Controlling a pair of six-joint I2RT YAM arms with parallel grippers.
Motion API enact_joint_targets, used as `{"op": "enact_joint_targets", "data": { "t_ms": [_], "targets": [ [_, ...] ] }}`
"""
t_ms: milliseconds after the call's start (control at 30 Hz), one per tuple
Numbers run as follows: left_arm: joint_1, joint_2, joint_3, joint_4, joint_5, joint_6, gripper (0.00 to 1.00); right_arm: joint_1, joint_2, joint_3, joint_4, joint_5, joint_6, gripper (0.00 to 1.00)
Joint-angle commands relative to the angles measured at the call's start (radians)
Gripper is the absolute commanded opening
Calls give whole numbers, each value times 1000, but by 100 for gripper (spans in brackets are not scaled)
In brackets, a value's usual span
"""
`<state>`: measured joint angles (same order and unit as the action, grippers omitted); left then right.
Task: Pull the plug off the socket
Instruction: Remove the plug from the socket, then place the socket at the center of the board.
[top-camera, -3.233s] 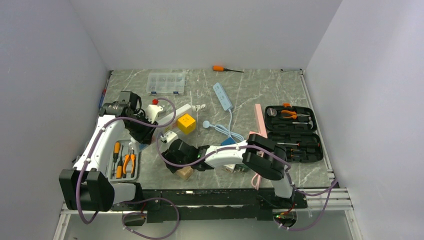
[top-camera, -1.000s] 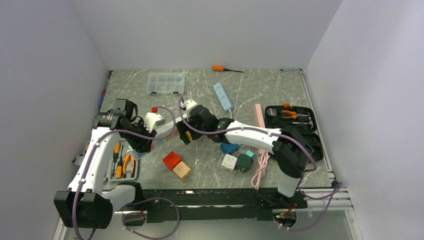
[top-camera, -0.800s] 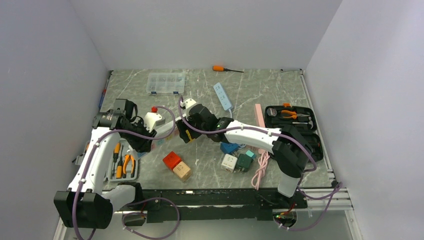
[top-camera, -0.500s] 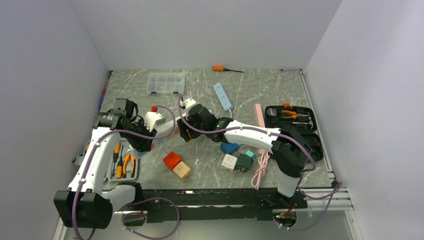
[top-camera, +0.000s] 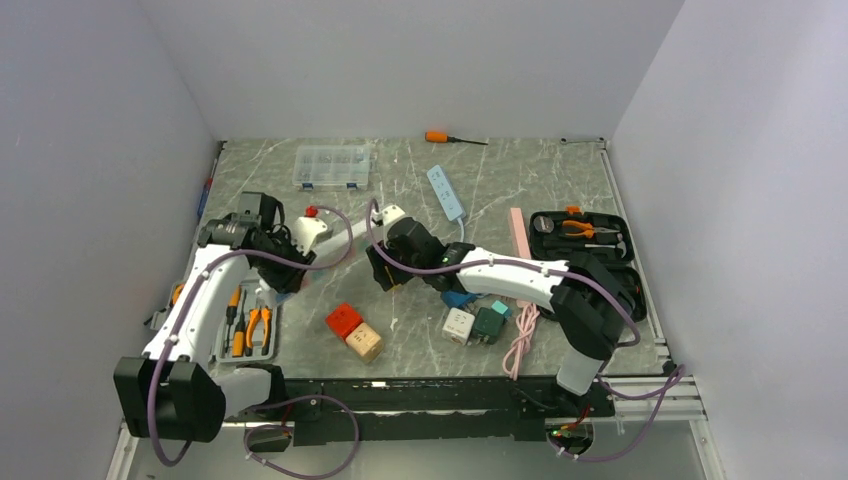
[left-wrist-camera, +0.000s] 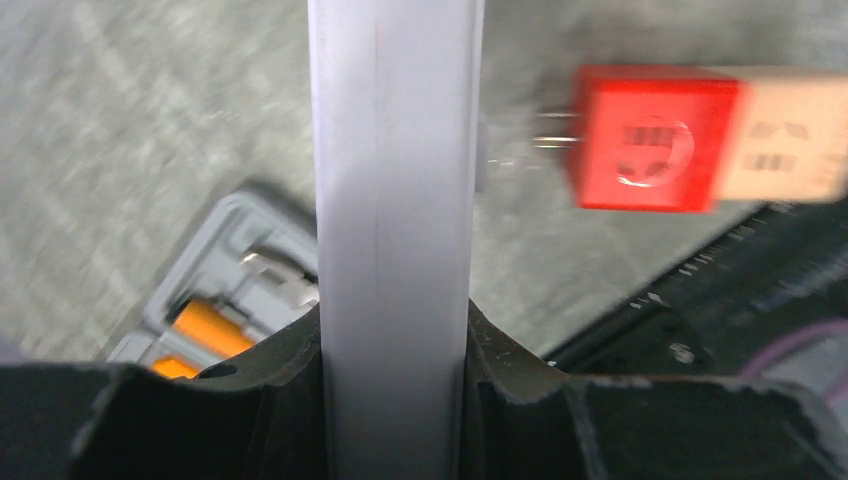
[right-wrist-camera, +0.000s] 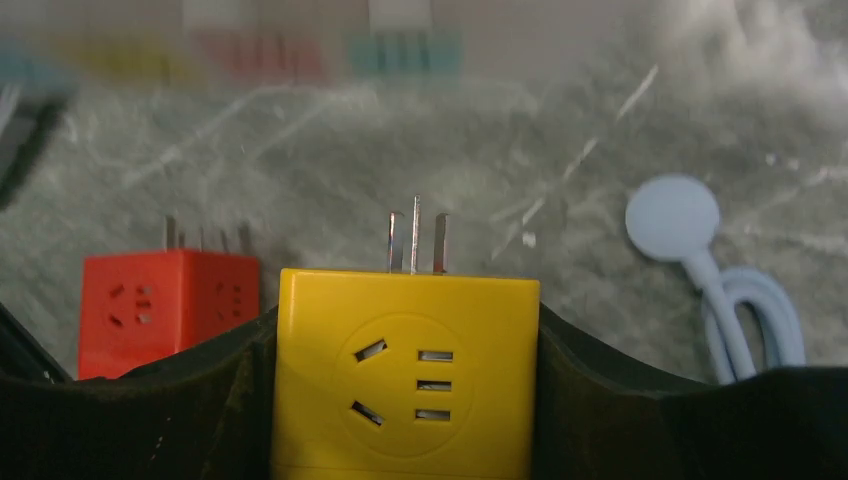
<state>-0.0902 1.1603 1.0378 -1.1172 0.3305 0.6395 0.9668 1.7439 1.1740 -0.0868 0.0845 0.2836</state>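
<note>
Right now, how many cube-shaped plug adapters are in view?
5: yellow cube in the right gripper; red cube and tan cube touching near the front; white cube and dark green cube side by side. A blue thing under the right arm may be a sixth.

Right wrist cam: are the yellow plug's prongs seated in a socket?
No, the three prongs of the yellow plug stick out bare over the table, nothing around them.

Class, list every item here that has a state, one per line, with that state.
left gripper, shut on the power strip
right gripper, shut on the yellow plug cube
yellow plug cube, unplugged, prongs bare
power strip, gripped, apart from the yellow plug cube
red cube, unplugged, prongs bare
black tool case, open
</note>
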Motion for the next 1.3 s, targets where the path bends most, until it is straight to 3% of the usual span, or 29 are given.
{"op": "enact_joint_targets", "data": {
  "t_ms": [0, 133, 533, 767, 1067, 1100, 1267],
  "targets": [
    [35, 34, 1, 214, -251, -101, 0, 0, -108, -49, -21, 18, 23, 0],
    [35, 62, -7, 242, -272, -113, 0, 0, -116, -69, -27, 26, 24, 0],
    [35, 169, -10, 317, -125, -87, 0, 70, -235, -204, -14, 61, 66, 0],
    [35, 291, 7, 411, -128, -92, 0, 142, -206, -281, 3, 130, 129, 0],
    [35, 382, -8, 483, -175, -119, 0, 146, -185, -307, 12, 182, 153, 0],
    [35, 384, -15, 487, -176, -121, 1, 146, -180, -302, 9, 187, 148, 0],
    [35, 393, -50, 482, -166, -118, 28, 144, -135, -277, -1, 199, 141, 0]
  ]
}}
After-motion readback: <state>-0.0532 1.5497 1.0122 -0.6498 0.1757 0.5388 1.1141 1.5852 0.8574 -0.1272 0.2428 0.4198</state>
